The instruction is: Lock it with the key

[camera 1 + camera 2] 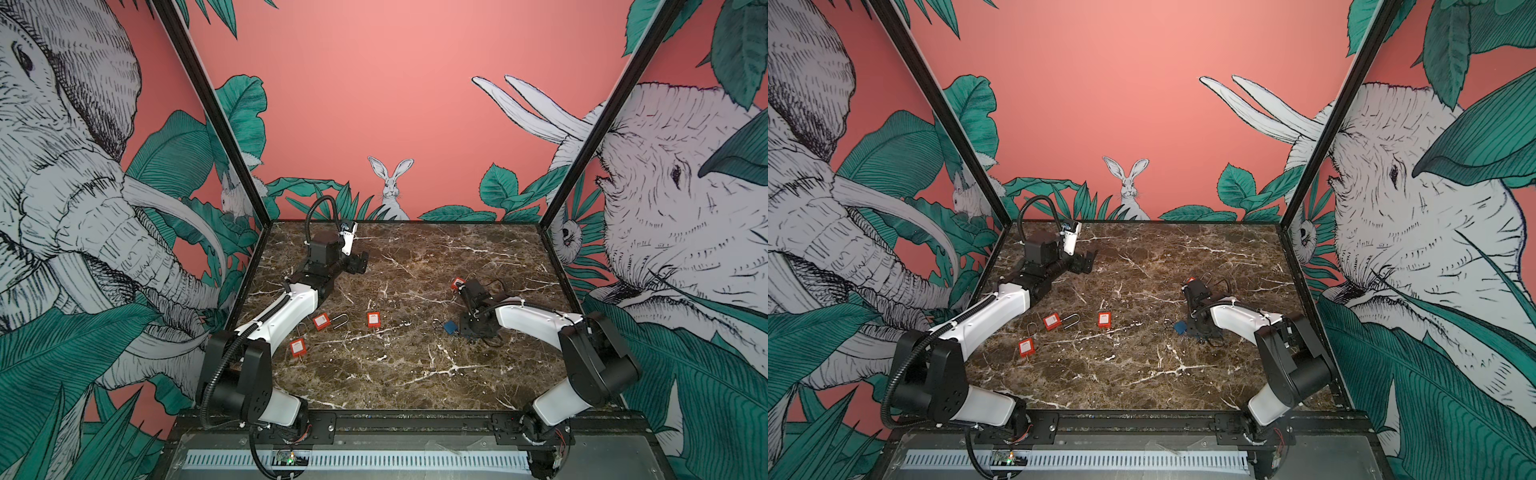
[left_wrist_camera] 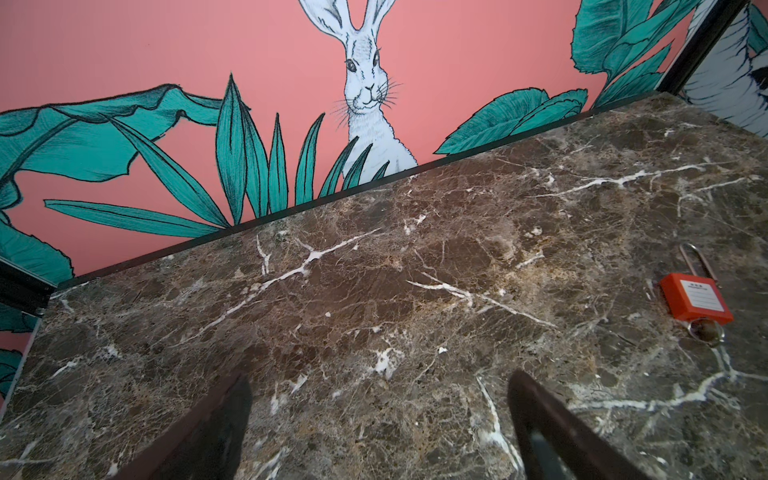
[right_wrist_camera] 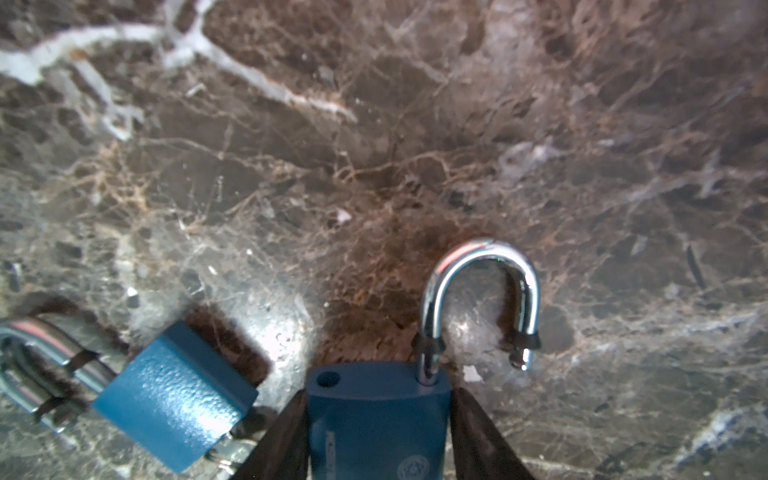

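On the marble table (image 1: 1142, 374), three red padlocks (image 1: 1052, 321) lay loosely grouped left of centre (one with its shackle stretched rightward). The left tool (image 1: 1084, 261) hung over the far left part. The right arm (image 1: 1237, 316) bent down just beside a blue padlock (image 1: 1179, 327), and a fourth red padlock (image 1: 1191, 280) sat behind its wrist.
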You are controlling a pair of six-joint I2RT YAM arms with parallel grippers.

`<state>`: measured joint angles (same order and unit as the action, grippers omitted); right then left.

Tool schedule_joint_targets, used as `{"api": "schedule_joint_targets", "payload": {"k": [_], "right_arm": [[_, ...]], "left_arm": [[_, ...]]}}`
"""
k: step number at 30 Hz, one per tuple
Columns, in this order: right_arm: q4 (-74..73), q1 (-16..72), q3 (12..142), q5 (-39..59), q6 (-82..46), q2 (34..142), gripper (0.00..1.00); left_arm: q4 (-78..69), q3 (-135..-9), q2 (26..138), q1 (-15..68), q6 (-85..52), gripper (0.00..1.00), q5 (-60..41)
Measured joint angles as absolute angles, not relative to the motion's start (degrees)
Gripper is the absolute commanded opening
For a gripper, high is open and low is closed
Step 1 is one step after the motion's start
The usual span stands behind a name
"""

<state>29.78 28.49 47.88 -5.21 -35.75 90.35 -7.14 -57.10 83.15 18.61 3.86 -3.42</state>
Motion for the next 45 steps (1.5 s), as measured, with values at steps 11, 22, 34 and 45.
{"api": "schedule_joint_targets", "payload": {"k": [11,22,34,45], "right_arm": [[33.0,29.2,49.7,-7.3,-32.4,90.3,0.31],[33.4,29.3,55.0,-6.7,-9.4,76.9,0.27],[29.1,29.3,59.7,12.4,21.5,74.5,0.18],[26.0,29.4,61.9,24.6,34.5,74.1,0.19]], "left_arm": [[-7.2,-57.3,83.7,18.7,3.8,0.98,-2.5],[-10.6,-58.5,85.4,18.8,3.8,0.77,-11.4],[-20.2,-55.8,85.6,19.0,15.7,0.53,-41.1],[-20.6,-55.0,85.3,22.9,20.0,0.47,-54.7]]}}
